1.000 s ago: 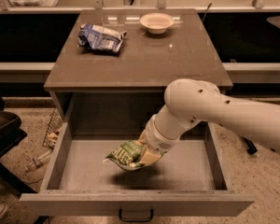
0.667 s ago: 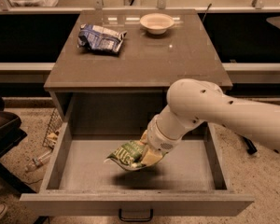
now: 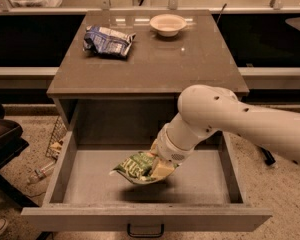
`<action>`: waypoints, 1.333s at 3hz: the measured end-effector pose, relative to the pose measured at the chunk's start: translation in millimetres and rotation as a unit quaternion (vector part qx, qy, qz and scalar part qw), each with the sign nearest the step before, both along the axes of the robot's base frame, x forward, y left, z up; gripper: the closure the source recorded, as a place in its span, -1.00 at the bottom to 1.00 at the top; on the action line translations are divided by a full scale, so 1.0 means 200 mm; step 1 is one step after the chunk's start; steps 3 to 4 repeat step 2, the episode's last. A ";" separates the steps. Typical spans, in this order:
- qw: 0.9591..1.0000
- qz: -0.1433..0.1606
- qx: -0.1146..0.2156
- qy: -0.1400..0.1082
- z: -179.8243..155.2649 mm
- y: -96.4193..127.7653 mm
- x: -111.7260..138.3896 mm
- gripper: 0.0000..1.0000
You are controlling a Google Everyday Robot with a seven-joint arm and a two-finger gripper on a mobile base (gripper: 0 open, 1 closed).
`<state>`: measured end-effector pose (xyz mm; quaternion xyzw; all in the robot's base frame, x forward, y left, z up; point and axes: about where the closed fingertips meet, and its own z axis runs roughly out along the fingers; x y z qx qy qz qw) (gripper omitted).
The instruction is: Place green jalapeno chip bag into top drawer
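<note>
The top drawer [image 3: 70, 169] is pulled fully open, grey inside, with a dark handle [image 3: 145, 230] on its front panel. The green jalapeno chip bag [image 3: 134, 167] is crumpled and light green. It is inside the drawer, a little above the floor near the middle, with a shadow under it. My gripper [image 3: 159, 165] reaches down into the drawer from the right on a white arm [image 3: 225, 119] and is opening at the bag's right end.
A blue-and-white snack bag [image 3: 108, 40] and a white bowl [image 3: 168, 24] sit on the cabinet top [image 3: 155, 59]. A dark object [image 3: 2, 139] stands at the left and litter lies on the floor beside the cabinet.
</note>
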<state>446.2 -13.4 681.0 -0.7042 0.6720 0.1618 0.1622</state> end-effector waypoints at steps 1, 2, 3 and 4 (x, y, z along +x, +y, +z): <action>1.000 0.001 0.000 0.000 0.00 0.00 0.00 -0.99; 1.000 0.001 -0.001 0.000 0.00 0.00 0.00 -1.00; 1.000 0.001 -0.001 0.000 0.00 0.00 0.00 -1.00; 1.000 0.001 -0.001 0.000 0.00 0.00 0.00 -1.00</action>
